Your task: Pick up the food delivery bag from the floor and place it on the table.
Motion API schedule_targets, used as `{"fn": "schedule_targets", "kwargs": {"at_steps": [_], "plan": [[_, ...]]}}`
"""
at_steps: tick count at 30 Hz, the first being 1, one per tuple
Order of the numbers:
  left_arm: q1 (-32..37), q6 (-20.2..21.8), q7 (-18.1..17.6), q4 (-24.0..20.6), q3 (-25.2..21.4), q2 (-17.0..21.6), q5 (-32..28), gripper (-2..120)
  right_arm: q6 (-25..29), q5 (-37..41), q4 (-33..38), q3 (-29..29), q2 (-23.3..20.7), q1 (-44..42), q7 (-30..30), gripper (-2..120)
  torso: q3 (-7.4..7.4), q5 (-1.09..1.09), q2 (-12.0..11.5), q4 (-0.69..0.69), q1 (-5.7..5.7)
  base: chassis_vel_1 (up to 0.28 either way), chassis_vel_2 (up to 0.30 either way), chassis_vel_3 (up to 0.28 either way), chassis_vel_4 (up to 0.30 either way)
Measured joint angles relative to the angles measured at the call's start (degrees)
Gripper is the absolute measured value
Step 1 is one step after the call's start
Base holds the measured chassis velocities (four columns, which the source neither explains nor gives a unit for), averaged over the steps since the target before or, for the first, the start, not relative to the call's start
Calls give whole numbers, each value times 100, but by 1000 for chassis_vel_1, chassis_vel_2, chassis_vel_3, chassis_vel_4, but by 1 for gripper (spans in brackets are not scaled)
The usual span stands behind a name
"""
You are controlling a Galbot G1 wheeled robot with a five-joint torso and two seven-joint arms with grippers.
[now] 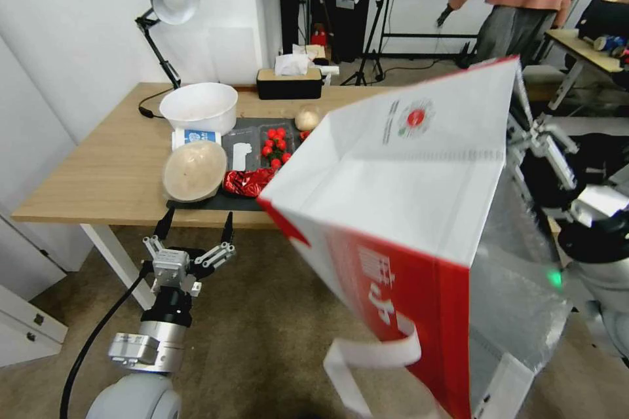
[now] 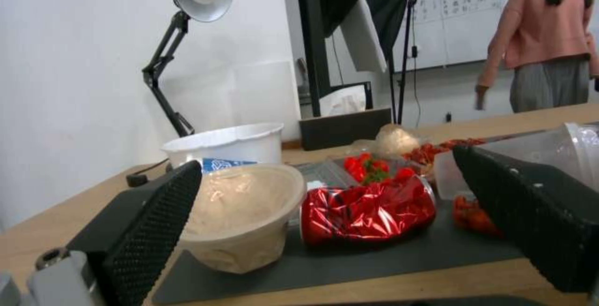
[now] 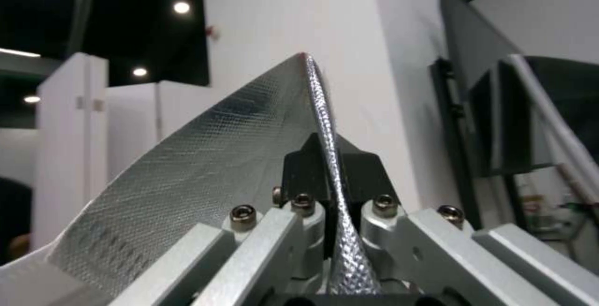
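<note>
The food delivery bag hangs in the air on the right, tipped on its side, white with a red side panel and a round red logo. Its silver foil lining faces right and a white strap handle dangles below. My right gripper is shut on the bag's upper rim; in the right wrist view my right gripper pinches the foil edge. The bag's far corner reaches over the table and its dark mat. My left gripper is open and holds nothing, just in front of the table's edge above the floor.
On the mat lie a lidded bowl, a crushed red can and red fruit. A white tub, a desk lamp and a tissue box stand behind. A white cabinet is at the left.
</note>
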Motion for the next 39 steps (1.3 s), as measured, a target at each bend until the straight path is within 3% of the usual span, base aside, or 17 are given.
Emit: {"fn": "schedule_targets", "kwargs": {"at_steps": [5, 13, 39], "plan": [[13, -11, -3, 7, 19, -10, 47, 100, 36, -8, -23, -72, -142, 362, 874, 0, -2, 0, -3, 0, -1, 0, 0, 0, 0], [44, -29, -1, 12, 80, -67, 149, 100, -6, 115, -182, -169, -263, 767, 1652, 0, -3, 0, -6, 0, -2, 0, 0, 0, 0], [86, -43, 22, 34, 137, -120, 320, 100, 95, 533, -1314, -452, -265, 1749, 3155, 0, -6, 0, -11, 0, -5, 0, 0, 0, 0]]}}
